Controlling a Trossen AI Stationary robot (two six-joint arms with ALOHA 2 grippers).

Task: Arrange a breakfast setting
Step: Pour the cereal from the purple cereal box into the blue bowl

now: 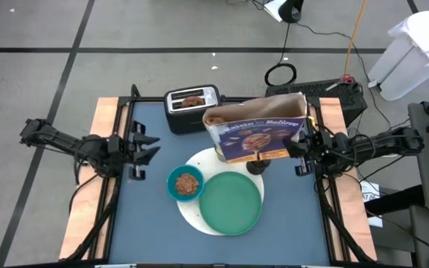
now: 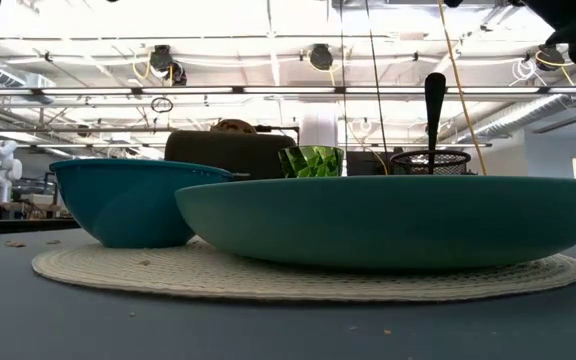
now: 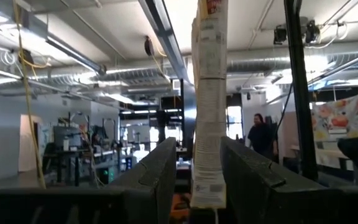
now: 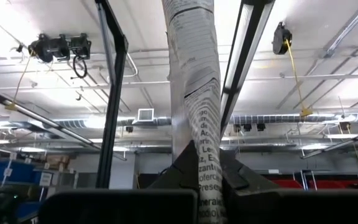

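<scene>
Left tool (image 1: 149, 149) waits by the desk's (image 1: 147, 216) left edge, fingers apart, gripping nothing. Blue bowl (image 1: 185, 183) touches the large green plate (image 1: 231, 202) on the white round disc (image 1: 192, 212) mid-desk. Right tool (image 1: 298, 147), near the right edge, is clamped on a cereal box (image 1: 258, 128).

The cereal box (image 1: 258, 132) front seems to read "Raisin … Believe".
</scene>
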